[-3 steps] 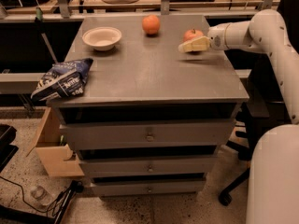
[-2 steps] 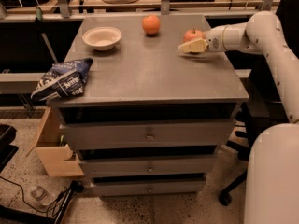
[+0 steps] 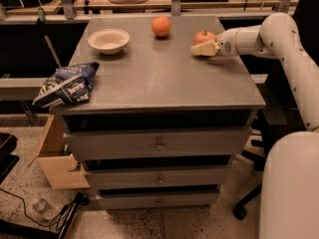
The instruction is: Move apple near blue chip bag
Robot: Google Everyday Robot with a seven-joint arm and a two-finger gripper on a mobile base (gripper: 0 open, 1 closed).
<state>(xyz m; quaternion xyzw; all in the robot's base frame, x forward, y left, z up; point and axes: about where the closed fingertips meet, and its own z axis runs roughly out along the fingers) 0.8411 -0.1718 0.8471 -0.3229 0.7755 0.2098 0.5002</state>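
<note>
Gripper point(image 3: 203, 49) at apple point(image 3: 204, 36), rear-right of bench point(image 3: 164, 78).
Jaws apart or clamped: can't tell. Blue chip bag point(image 3: 66, 85) on bench's front-left edge.

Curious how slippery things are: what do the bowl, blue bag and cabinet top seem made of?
The bowl: matte off-white, likely paper or plastic. The blue chip bag: crinkled foil or plastic film, creases catching light. The cabinet top: dull grey, perhaps metal or laminate. The gripper sits beside the apple near the back.

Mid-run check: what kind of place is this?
Probably a lab or workshop: a grey metal drawer cabinet, a black wheeled office chair, loose floor cables. The end effector sits beside the red-pink apple.
</note>
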